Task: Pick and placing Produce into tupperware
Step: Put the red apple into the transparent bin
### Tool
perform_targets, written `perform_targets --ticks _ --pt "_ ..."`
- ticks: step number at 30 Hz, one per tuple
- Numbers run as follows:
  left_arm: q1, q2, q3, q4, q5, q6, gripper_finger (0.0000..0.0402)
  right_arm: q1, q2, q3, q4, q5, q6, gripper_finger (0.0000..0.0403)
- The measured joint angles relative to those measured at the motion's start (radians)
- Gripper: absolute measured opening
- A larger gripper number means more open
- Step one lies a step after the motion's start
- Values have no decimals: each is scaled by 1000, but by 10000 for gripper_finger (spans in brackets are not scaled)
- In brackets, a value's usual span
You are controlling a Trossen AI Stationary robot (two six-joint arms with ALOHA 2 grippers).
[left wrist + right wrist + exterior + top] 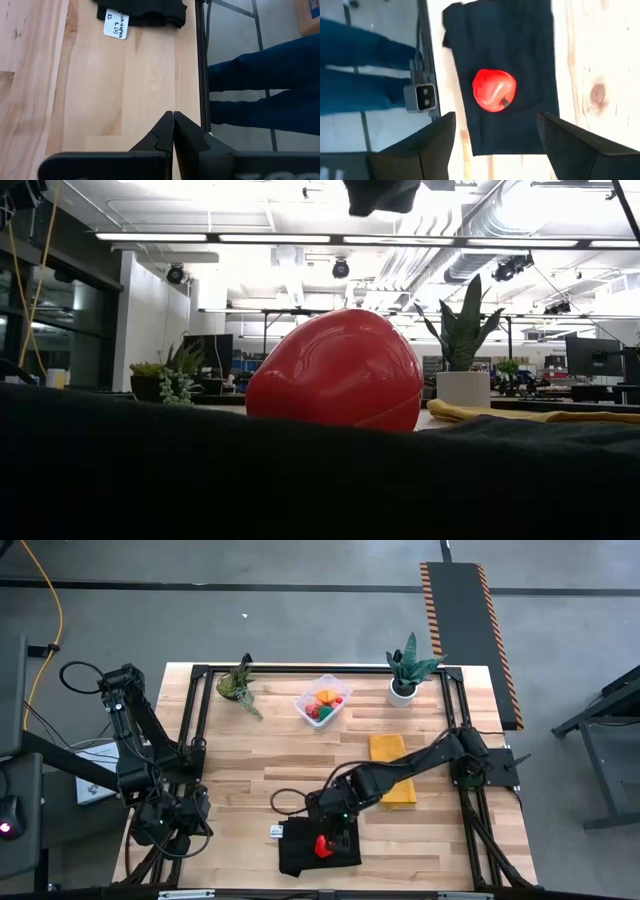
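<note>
A red strawberry-like toy fruit (323, 845) lies on a folded black cloth (300, 852) at the table's near edge; it also shows in the right wrist view (493, 89) and close up in the low view (335, 370). My right gripper (336, 823) hangs open above it, its fingers on either side of the fruit in the right wrist view (495, 137), touching nothing. The clear tupperware (323, 702) stands at the far middle with orange, green and red pieces inside. My left gripper (173, 131) is shut and empty at the table's near left (185, 815).
A yellow cloth (392, 767) lies right of centre. A small green plant (238, 686) and a plant in a white pot (405, 675) stand at the far edge. A white label (276, 831) sticks out of the black cloth. A person's legs in blue (265, 85) stand beyond the near edge.
</note>
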Motion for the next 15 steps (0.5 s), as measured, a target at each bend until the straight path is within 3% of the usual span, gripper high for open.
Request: perform_targets --ticks 15 --pt "2 0 0 -61 -17 2 1 -27 0 0 46 -34 684 278"
